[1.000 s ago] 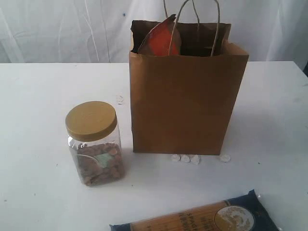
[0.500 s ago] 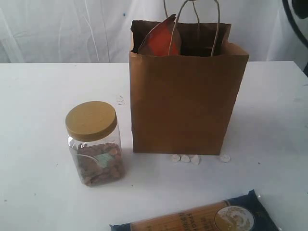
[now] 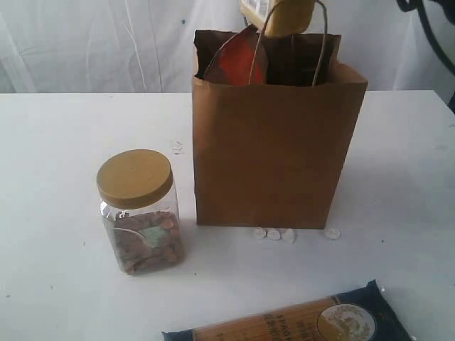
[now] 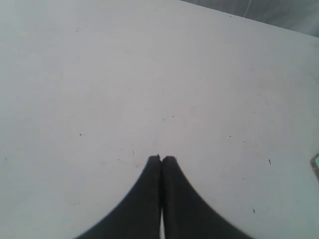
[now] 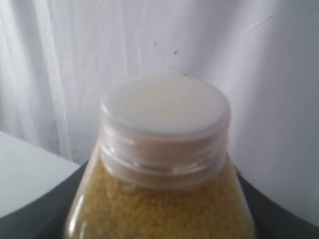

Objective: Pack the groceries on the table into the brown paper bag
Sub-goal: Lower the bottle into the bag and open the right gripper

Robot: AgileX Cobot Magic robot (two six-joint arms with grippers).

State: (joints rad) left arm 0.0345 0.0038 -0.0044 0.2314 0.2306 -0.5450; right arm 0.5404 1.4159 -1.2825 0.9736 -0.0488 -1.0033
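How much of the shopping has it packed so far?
Done: an orange-brown pouch already pokes out of the brown paper bag. In hand: the yellow bottle is held in the air above the bag. Left: the tan-lidded jar and the long dark-blue packet are on the table.

The left tool (image 4: pixel 160 158) has two smooth matte-black fingers (image 4: pixel 142 204) tapering to rounded tips, and a thin black curved arm piece (image 3: pixel 426 25) shows at two o'clock in the exterior view.

You're looking at matt, creased kraft paper on the brown paper bag (image 3: pixel 270 156), clear glossy plastic on the jar (image 3: pixel 146 241), a smooth dull tan lid (image 3: pixel 135 177), and a smooth white plastic cap (image 5: pixel 167 107) over the translucent yellow bottle (image 5: pixel 164 204).
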